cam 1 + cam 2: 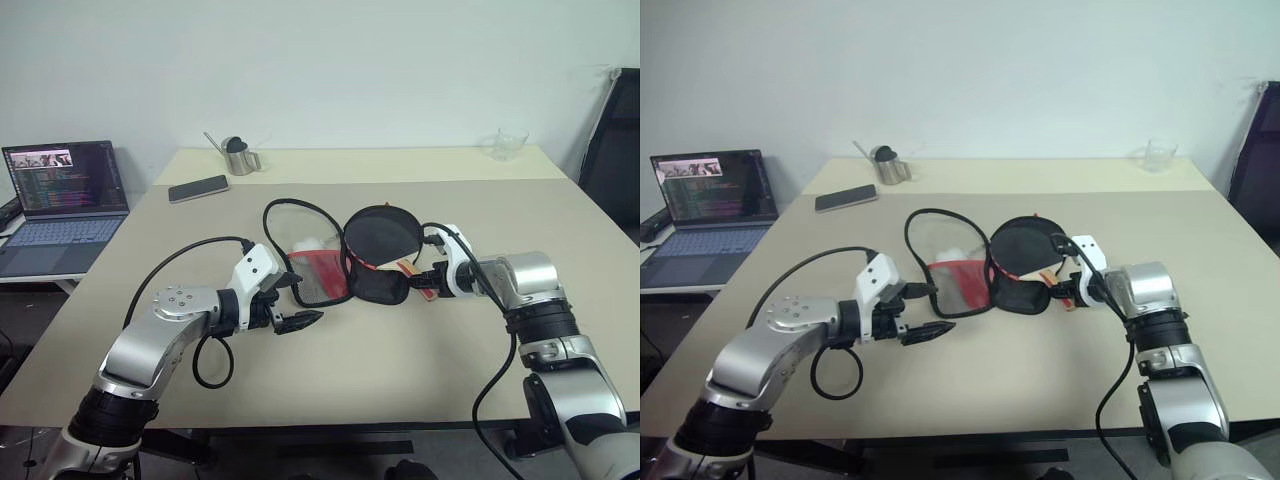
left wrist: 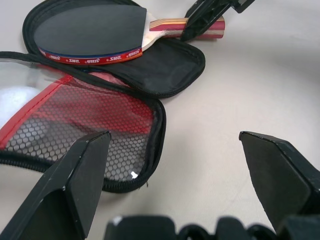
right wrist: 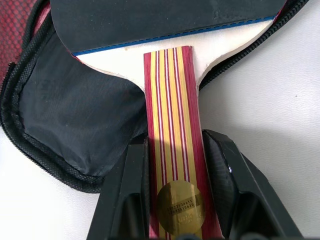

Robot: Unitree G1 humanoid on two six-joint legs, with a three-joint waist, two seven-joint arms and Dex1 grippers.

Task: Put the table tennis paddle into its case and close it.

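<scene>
Bench (image 1: 480, 200): pale beige top, fills the centre of the head view.

Case (image 1: 325, 275): lies unzipped at frame centre, spread in two halves. The red mesh-pocket half sits toward the left; the black half sits toward the right.

Table tennis paddle (image 3: 172, 150): black face rests on the black half of the case, right of centre; the striped handle sticks out past the zipper rim toward the right.

Right pincer (image 1: 428, 276): right of centre, both fingers closed against the sides of the paddle handle, holding it.

Left pincer (image 1: 300, 321): lower left of centre, just beside the lower edge of the red mesh half, fingers spread wide, nothing between them.

Phone (image 1: 198, 188): dark slab, upper left of centre on the bench.

Metal cup (image 1: 240, 157): upper left, far edge of the bench, behind the phone.

Clear glass (image 1: 510, 144): upper right, far edge.

Laptop (image 1: 62, 200): open, screen lit, far left, on a separate lower surface.
</scene>
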